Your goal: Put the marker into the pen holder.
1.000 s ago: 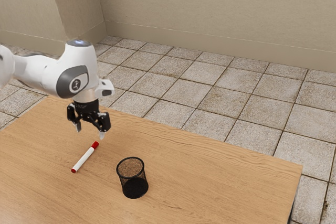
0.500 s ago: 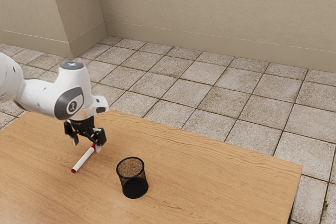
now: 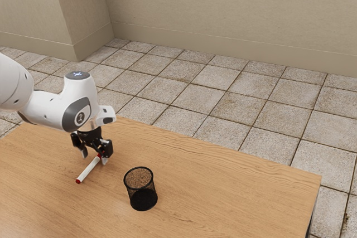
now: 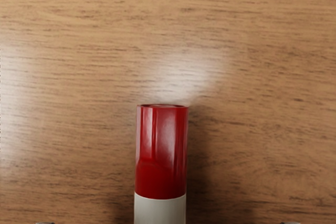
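A plain beige wall (image 3: 223, 9) spans the top of the frame, with a thick section jutting forward at the upper left. A baseboard (image 3: 234, 48) of similar color runs along its foot. Below lies a floor (image 3: 217, 76) of square, mottled gray-beige tiles with dark joints, reaching down the right side. A wooden table (image 3: 223, 199) fills the lower left and center, its grain catching soft, pale glare in the wrist view.

Marker (image 3: 88, 170) on table (image 3: 234, 193); pen holder (image 3: 141, 198) likewise, just right of the marker in exterior view.
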